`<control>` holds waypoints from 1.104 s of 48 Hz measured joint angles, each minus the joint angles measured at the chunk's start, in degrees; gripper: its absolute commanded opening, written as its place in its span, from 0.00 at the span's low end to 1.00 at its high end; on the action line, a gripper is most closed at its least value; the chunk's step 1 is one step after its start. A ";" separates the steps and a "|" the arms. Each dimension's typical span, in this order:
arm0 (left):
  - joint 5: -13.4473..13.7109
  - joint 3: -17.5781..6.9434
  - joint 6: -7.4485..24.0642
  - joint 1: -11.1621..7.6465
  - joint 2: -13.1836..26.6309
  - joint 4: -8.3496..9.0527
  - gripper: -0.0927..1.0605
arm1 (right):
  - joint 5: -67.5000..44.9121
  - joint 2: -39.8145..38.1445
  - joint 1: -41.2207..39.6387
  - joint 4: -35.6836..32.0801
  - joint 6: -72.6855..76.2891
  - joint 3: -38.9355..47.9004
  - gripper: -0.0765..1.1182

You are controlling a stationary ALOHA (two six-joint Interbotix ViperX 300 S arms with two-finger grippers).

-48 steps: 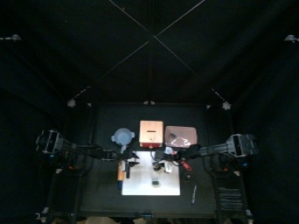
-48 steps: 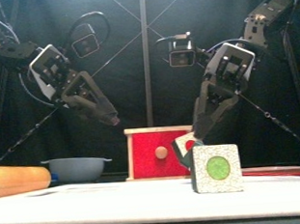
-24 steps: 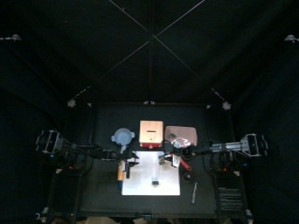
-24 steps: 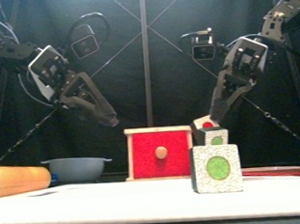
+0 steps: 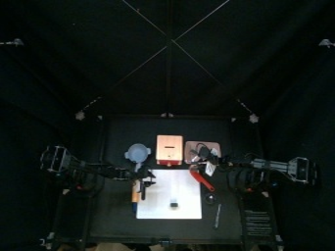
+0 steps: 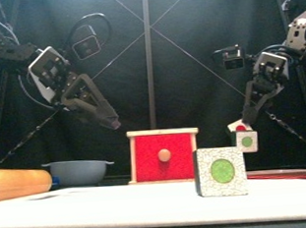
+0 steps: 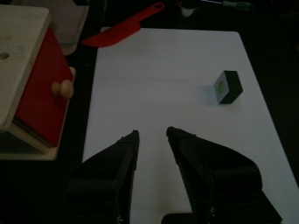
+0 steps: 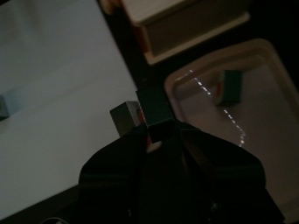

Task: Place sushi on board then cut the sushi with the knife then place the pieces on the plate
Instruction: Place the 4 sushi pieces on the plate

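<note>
One green sushi piece [image 6: 222, 171] stands on the white board [image 5: 170, 191], toward its front; the left wrist view also shows this piece [image 7: 226, 86]. My right gripper [image 6: 244, 129] hangs above the table to the right, shut on two sushi pieces together. They are between the board and the pink tray [image 8: 263, 79]. A fourth piece [image 8: 230, 87] lies in the tray. My left gripper [image 7: 152, 144] hovers open over the board's left part, holding nothing. A red knife [image 7: 122, 35] lies across the board's back right corner.
The wooden box with the red drawer front [image 6: 163, 156] stands behind the board. The blue-grey bowl [image 6: 78, 170] is to its left. A tan rounded toy [image 6: 16, 182] lies at the board's left edge.
My right gripper has lifted its two sushi pieces and carried them right, away from the board toward the tray. The left arm and the piece on the board have stayed put.
</note>
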 measured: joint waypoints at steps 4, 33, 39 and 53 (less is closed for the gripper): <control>0.00 0.00 0.09 0.00 0.00 0.00 0.72 | -0.70 -1.76 -3.25 -0.62 0.00 1.05 0.63; 0.00 0.00 0.00 0.09 0.00 0.00 0.72 | 9.05 5.62 -13.80 -1.85 0.00 5.89 0.64; 0.00 0.00 0.00 0.00 0.00 0.00 0.72 | 10.11 8.61 -14.68 -1.85 0.00 5.98 0.67; 0.00 -0.09 0.00 0.00 0.00 0.00 0.72 | 12.39 11.95 -14.68 -1.85 0.00 5.98 0.90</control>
